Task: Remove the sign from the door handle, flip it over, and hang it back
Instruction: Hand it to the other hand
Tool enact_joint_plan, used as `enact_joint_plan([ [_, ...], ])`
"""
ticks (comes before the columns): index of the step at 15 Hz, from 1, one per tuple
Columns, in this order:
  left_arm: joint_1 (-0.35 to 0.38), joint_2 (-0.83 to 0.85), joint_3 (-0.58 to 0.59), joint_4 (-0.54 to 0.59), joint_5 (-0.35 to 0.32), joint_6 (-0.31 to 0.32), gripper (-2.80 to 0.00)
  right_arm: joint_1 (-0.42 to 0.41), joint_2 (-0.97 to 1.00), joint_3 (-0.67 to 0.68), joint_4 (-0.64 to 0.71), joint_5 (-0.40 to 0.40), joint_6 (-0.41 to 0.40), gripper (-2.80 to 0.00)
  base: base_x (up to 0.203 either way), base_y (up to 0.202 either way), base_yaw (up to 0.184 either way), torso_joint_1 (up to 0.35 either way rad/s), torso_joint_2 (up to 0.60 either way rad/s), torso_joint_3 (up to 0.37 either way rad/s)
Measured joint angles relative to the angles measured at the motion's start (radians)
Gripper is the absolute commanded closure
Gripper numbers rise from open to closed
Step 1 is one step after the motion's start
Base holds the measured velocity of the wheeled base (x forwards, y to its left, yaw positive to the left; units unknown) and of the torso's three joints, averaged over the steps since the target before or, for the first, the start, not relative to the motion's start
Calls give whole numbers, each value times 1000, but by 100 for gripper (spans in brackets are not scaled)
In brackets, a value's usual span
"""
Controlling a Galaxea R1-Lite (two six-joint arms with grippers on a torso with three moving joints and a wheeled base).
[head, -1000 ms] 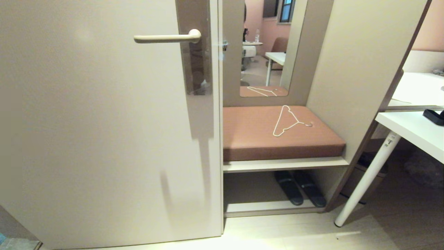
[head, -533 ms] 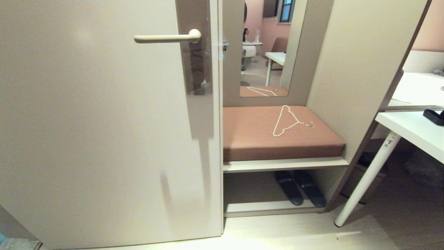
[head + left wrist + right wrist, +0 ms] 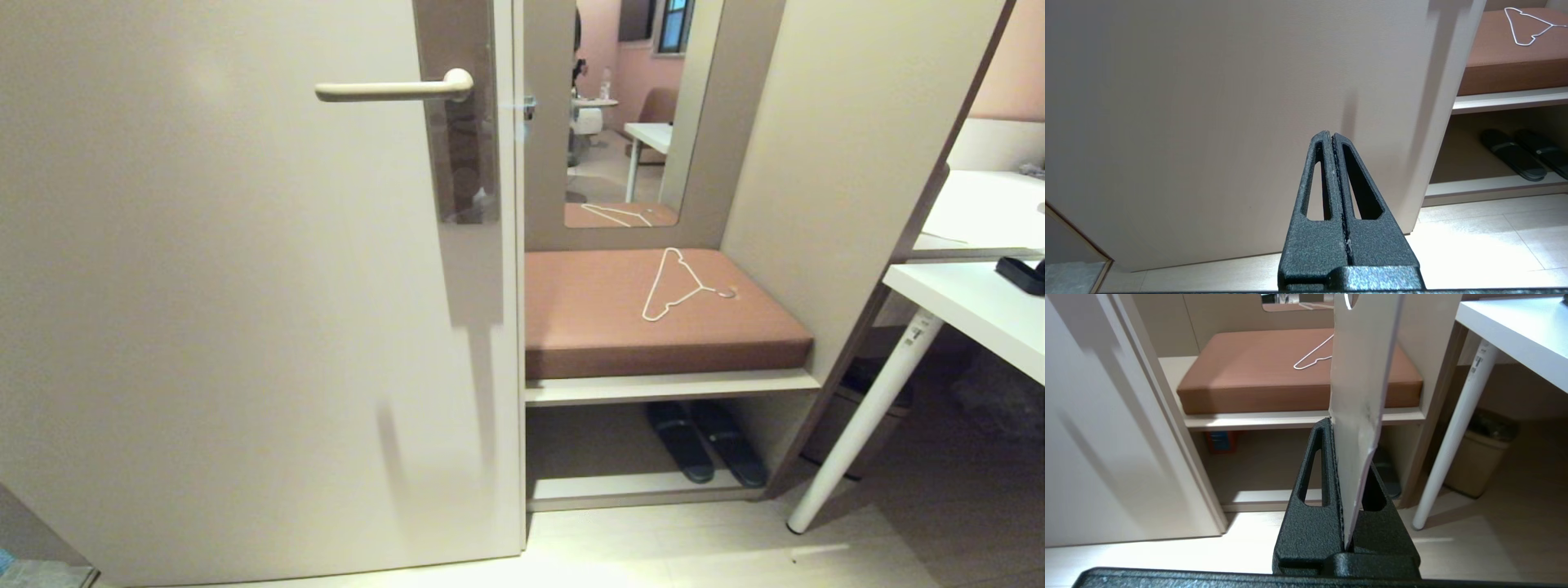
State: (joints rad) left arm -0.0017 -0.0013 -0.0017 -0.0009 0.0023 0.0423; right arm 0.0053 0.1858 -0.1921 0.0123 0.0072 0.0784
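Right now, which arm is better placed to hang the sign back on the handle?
The right: its end effector is shut on the sign, while the left end effector is shut and empty. The handle is bare.

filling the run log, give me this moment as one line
sign: clamped in right gripper, off handle | door handle: bare | left gripper: shut, empty, by door

Head view: door (image 3: 245, 286) and cushioned bench (image 3: 604, 318) are seen from above, facing forward and down. Wrist views: set behind the fingers, higher than the bench top; bench (image 3: 1502, 61) (image 3: 1274, 371) and wire hanger (image 3: 673, 286) are shared by all three.
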Motion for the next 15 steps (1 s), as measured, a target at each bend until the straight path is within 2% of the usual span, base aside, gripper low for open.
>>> enact_joint_plan([
  [4, 0, 0, 0, 0, -1, 1, 0, 3, 263, -121, -82, 1, 25, 0, 0, 0, 0, 0, 0, 0],
  [8, 0, 0, 0, 1, -6, 7, 0, 4, 570, -249, -244, 43, -14, 0, 0, 0, 0, 0, 0, 0],
  [11, 0, 0, -1, 5, -15, 11, 0, 4, 760, -378, -325, 143, -74, 0, 0, 0, 0, 0, 0, 0],
  [15, -1, 0, -1, 1, -16, 25, 0, 4, 930, -505, -335, 307, -163, 0, 0, 0, 0, 0, 0, 0],
])
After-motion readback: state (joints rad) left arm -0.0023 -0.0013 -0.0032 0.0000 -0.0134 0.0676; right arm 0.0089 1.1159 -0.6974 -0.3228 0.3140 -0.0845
